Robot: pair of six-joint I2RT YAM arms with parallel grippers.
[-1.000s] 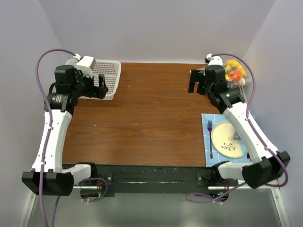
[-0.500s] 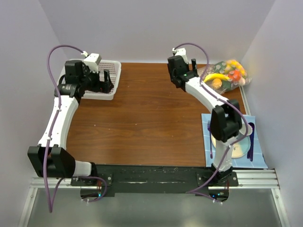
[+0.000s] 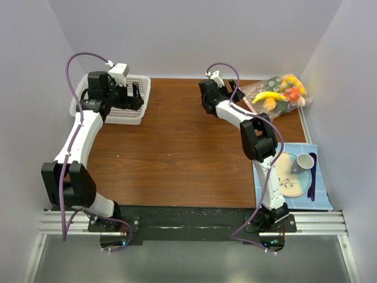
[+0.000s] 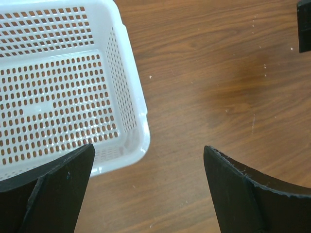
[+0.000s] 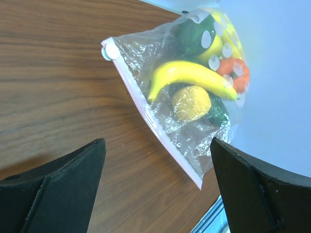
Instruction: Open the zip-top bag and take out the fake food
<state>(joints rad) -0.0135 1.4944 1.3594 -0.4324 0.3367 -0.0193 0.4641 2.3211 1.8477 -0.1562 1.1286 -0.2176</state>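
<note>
right end effector (image 5: 158, 143) gapes near zip-top bag (image 5: 141, 59) holding fake food (image 5: 189, 75).

We see the white perforated basket (image 4: 129, 87) filling the upper left. Its rounded corner points toward the gap between the 2 black fingers (image 4: 63, 189) of the left gripper (image 4: 148, 148). 1 finger overlaps the basket's lower wall in our view, and the other stands well to the right of the basket, over wood. The jaws are spread wide. The brown wooden table (image 4: 218, 82) runs right of and below the basket and shows through its holes. Far right of the basket, at the picture's upper edge, we catch a small black shape (image 4: 304, 26) that we cannot identify.
</note>
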